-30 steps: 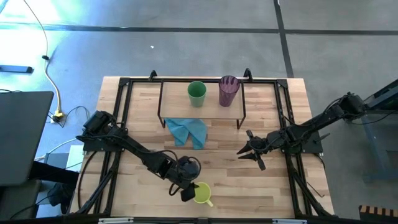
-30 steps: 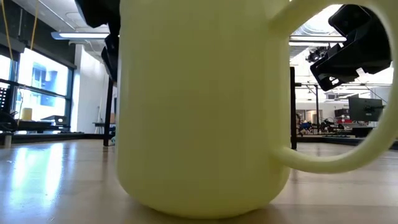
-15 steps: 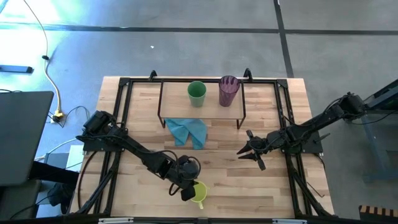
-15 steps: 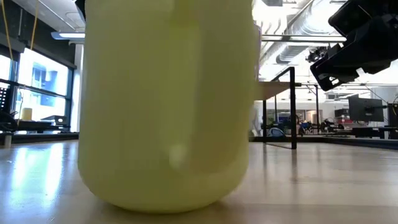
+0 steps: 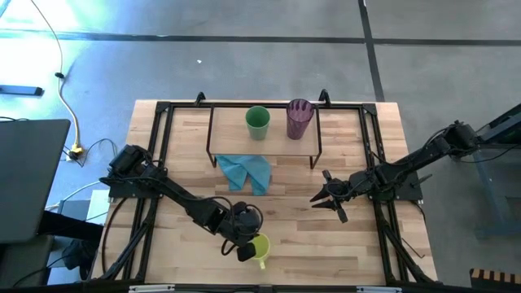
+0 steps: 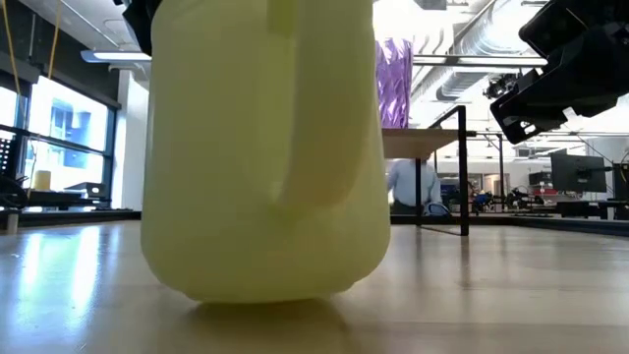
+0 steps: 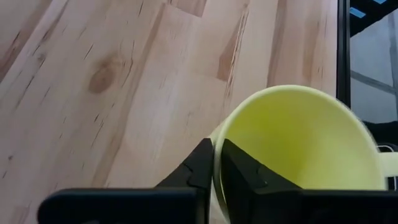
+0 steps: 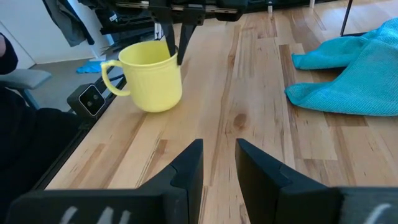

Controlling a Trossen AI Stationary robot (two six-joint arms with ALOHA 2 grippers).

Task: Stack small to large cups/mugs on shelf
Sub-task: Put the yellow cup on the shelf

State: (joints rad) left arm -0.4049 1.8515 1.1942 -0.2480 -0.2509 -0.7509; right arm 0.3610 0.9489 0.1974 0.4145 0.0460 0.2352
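Your yellow-green mug (image 5: 260, 248) has spun round in the last second, so its handle now faces the low camera at 6 o'clock on the worktop (image 5: 285, 203). Left gripper (image 5: 246, 249) fingers are pinched on its rim wall, so the lift toward the shelf (image 5: 232, 126) looks set. Right gripper (image 5: 328, 199) waits at 3 o'clock, fingers spread, holding nothing.

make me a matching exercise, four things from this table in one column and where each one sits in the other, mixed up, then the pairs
Things:
1. yellow-green mug
2. purple tumbler
3. light blue cloth
4. right gripper

Places:
A. lying on the tabletop in front of the shelf
B. rim pinched by the left gripper
C. above bare wood, holding nothing
D. upright on the shelf beside the green cup

Pairs: 1-B, 2-D, 3-A, 4-C
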